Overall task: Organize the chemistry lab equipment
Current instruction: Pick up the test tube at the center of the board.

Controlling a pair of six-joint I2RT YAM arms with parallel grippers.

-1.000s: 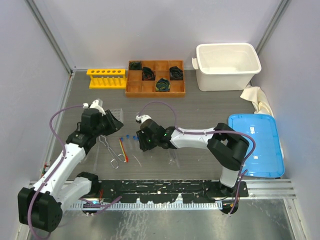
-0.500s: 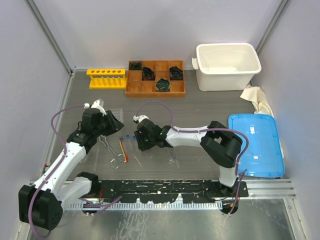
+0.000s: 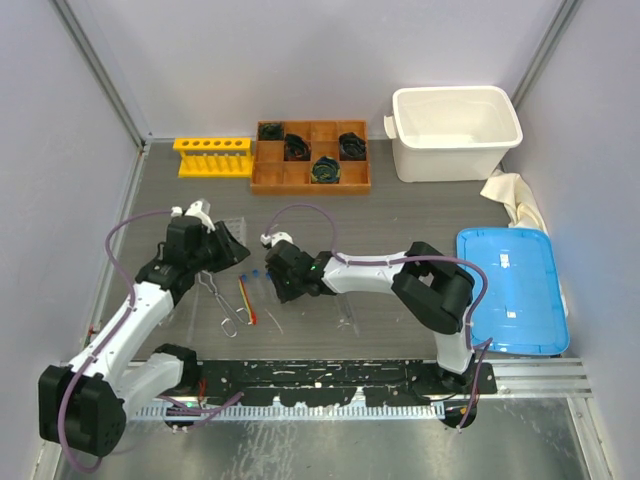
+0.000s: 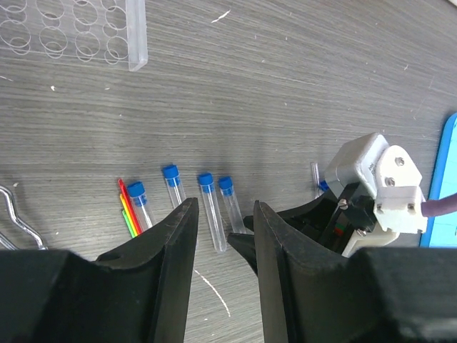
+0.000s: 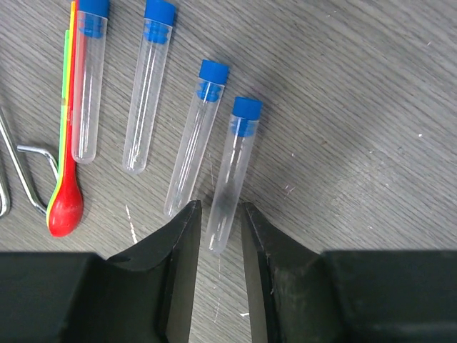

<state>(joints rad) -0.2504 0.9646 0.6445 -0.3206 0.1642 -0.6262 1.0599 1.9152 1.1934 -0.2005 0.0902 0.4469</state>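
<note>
right hand [image 5: 220,214] moved left over test tubes [image 5: 148,86], jaws narrower

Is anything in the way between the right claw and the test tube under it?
No, nothing visible. The right claw hangs open right over the clear end of the tube, with only bare table around that end. Another tube lies close beside it, not across it.

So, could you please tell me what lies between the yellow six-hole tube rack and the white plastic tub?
A brown wooden compartment tray holding four dark round items sits between them, as the top external view shows.
</note>
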